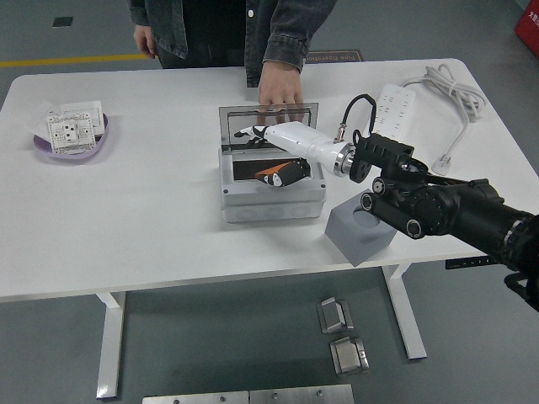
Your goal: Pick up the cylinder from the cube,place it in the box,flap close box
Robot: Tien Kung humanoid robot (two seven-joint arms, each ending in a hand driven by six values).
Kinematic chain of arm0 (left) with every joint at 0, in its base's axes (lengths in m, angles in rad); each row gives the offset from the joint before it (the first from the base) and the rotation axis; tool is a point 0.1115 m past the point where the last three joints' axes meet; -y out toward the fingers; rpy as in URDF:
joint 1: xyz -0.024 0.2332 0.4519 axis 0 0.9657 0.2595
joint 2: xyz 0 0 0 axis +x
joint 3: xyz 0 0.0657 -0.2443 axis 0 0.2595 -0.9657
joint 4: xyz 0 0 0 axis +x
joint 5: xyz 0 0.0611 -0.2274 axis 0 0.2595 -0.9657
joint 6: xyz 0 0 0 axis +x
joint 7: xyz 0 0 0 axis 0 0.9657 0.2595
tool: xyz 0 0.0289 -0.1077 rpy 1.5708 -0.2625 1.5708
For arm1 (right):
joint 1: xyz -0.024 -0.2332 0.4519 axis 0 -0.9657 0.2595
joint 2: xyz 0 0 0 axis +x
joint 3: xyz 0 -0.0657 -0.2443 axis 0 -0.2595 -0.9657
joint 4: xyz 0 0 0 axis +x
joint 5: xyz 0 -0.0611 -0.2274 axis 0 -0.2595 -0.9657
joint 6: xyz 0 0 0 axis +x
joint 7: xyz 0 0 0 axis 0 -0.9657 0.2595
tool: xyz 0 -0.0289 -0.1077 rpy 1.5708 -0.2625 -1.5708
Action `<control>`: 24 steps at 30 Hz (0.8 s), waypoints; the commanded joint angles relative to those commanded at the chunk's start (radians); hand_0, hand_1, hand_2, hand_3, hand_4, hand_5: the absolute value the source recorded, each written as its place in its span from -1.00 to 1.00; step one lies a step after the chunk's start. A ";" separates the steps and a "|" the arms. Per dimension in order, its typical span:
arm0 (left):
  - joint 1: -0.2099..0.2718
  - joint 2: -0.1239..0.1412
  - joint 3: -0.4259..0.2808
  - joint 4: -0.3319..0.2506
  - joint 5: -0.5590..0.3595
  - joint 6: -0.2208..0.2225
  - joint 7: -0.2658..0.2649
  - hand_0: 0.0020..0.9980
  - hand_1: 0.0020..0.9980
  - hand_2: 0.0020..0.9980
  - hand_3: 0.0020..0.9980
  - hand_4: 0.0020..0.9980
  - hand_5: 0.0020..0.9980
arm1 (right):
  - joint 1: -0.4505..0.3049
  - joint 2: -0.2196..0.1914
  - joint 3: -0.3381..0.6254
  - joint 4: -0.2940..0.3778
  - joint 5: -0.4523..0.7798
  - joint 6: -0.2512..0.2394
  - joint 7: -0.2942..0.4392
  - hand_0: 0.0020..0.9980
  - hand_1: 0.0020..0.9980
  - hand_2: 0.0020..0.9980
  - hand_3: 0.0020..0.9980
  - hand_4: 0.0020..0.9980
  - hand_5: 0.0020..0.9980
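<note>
Here, at upper left, a purple plate (74,150) holds a white socket (70,129). In the centre, the orange cylinder (271,178) lies inside the open grey box (271,200). Above it, the right hand (268,137) hovers with fingers released. A person's hand (279,87) steadies the lid (268,118). The grey cube (358,234) sits right of centre.

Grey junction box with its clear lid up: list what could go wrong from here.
1. The person's hand rests on the raised clear lid; flapping it shut may pinch fingers.
2. The orange cylinder lies tilted in the grey box; it might block closing.
3. The robot's white right hand hovers inside and could snag the lid.
</note>
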 joint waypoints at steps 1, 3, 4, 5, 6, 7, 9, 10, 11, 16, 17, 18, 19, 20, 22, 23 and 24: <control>0.001 -0.001 -0.001 0.000 0.001 0.000 0.000 0.35 0.37 0.20 0.21 0.25 -0.44 | -0.005 -0.006 0.014 0.012 -0.009 0.001 -0.002 0.60 0.46 0.63 0.92 0.50 -0.70; 0.003 -0.004 -0.002 0.000 0.001 -0.001 0.001 0.35 0.36 0.20 0.21 0.24 -0.45 | -0.016 -0.021 0.047 0.041 -0.030 0.005 -0.009 0.61 0.46 0.62 0.92 0.53 -0.65; 0.004 -0.005 -0.002 0.001 0.000 -0.001 0.000 0.35 0.36 0.20 0.21 0.24 -0.45 | -0.022 -0.030 0.064 0.059 -0.040 0.011 -0.015 0.61 0.46 0.62 0.92 0.53 -0.65; 0.006 -0.006 -0.002 0.001 -0.001 -0.001 0.000 0.35 0.36 0.20 0.21 0.24 -0.45 | -0.028 -0.043 0.087 0.083 -0.051 0.020 -0.024 0.61 0.46 0.62 0.92 0.53 -0.65; 0.007 -0.007 -0.002 0.001 -0.003 -0.001 0.000 0.35 0.36 0.20 0.21 0.24 -0.45 | -0.032 -0.053 0.105 0.105 -0.058 0.028 -0.031 0.61 0.46 0.62 0.92 0.53 -0.65; 0.008 -0.007 0.000 0.001 -0.005 -0.001 -0.001 0.35 0.36 0.20 0.21 0.24 -0.45 | -0.034 -0.061 0.118 0.120 -0.062 0.036 -0.036 0.61 0.46 0.62 0.92 0.53 -0.65; 0.010 -0.008 -0.001 0.002 -0.008 -0.001 -0.002 0.35 0.36 0.19 0.21 0.24 -0.45 | -0.034 -0.081 0.149 0.163 -0.068 0.054 -0.050 0.61 0.46 0.61 0.91 0.53 -0.62; 0.010 -0.009 -0.002 0.002 -0.007 -0.001 -0.002 0.35 0.36 0.19 0.21 0.24 -0.45 | -0.032 -0.088 0.159 0.180 -0.069 0.061 -0.055 0.61 0.46 0.61 0.91 0.53 -0.62; 0.011 -0.009 -0.005 0.002 -0.004 -0.002 -0.001 0.35 0.36 0.19 0.21 0.24 -0.45 | -0.027 -0.094 0.169 0.194 -0.066 0.068 -0.059 0.61 0.46 0.61 0.91 0.53 -0.62; 0.010 -0.008 -0.020 0.003 0.012 -0.003 0.005 0.35 0.36 0.19 0.21 0.24 -0.46 | 0.035 -0.103 0.196 0.184 -0.038 0.093 -0.067 0.61 0.45 0.61 0.90 0.55 -0.56; 0.009 -0.007 -0.021 0.002 0.013 -0.003 0.006 0.35 0.36 0.19 0.21 0.24 -0.46 | 0.045 -0.101 0.194 0.172 -0.031 0.096 -0.066 0.61 0.45 0.61 0.90 0.55 -0.56; 0.007 -0.006 -0.022 0.002 0.015 -0.003 0.006 0.35 0.36 0.19 0.21 0.24 -0.46 | 0.060 -0.096 0.188 0.154 -0.018 0.100 -0.064 0.61 0.45 0.61 0.90 0.55 -0.56; 0.006 -0.005 -0.023 0.002 0.015 -0.003 0.006 0.35 0.36 0.19 0.21 0.24 -0.46 | 0.076 -0.088 0.180 0.134 -0.003 0.104 -0.061 0.61 0.45 0.61 0.90 0.55 -0.56; 0.004 -0.003 -0.024 0.002 0.017 -0.003 0.006 0.35 0.36 0.19 0.21 0.23 -0.46 | 0.094 -0.079 0.168 0.111 0.015 0.109 -0.058 0.58 0.43 0.61 0.89 0.56 -0.53; 0.001 0.000 -0.026 0.001 0.020 -0.003 0.007 0.35 0.36 0.19 0.21 0.23 -0.46 | 0.122 -0.063 0.144 0.063 0.045 0.115 -0.054 0.58 0.43 0.61 0.89 0.56 -0.53; -0.001 0.001 -0.026 0.001 0.021 -0.003 0.007 0.35 0.36 0.19 0.21 0.23 -0.46 | 0.132 -0.057 0.133 0.042 0.059 0.117 -0.053 0.58 0.43 0.61 0.89 0.56 -0.53; -0.003 0.002 -0.027 0.001 0.022 -0.004 0.008 0.35 0.36 0.19 0.21 0.23 -0.46 | 0.142 -0.050 0.119 0.020 0.075 0.120 -0.052 0.58 0.43 0.61 0.89 0.56 -0.53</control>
